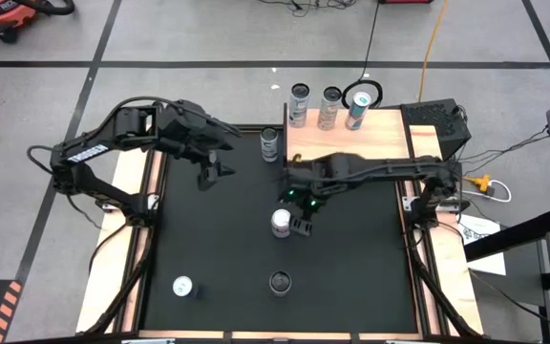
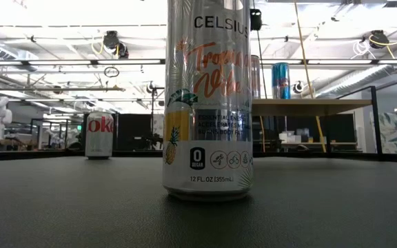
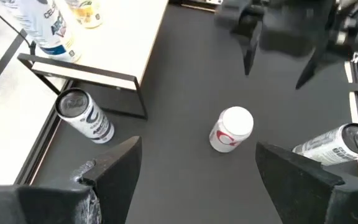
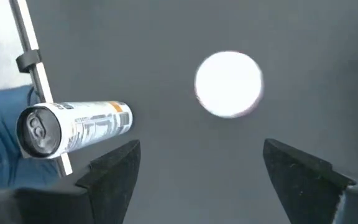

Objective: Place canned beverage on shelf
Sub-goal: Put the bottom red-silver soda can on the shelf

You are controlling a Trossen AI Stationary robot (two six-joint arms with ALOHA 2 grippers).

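Note:
The light-wood shelf (image 1: pixel 351 139) stands at the mat's far right and carries three upright cans (image 1: pixel 330 107) along its far edge. A red-and-white can (image 1: pixel 281 223) stands upright mid-mat, also in the right wrist view (image 4: pixel 229 84) and the left wrist view (image 3: pixel 232 129). My right gripper (image 1: pixel 302 225) hovers open just right of it and above it, with the can ahead of its fingers (image 4: pixel 201 165). My left gripper (image 1: pixel 214 176) hangs open over the mat's far left (image 3: pixel 197 162), touching nothing.
A grey can (image 1: pixel 269 145) stands on the mat by the shelf's left edge. A tall Celsius can (image 1: pixel 280 283) stands near the front edge, filling the low view (image 2: pixel 207 103). Another white-topped can (image 1: pixel 181 286) stands front left. The black mat (image 1: pixel 351 268) has free room at the right.

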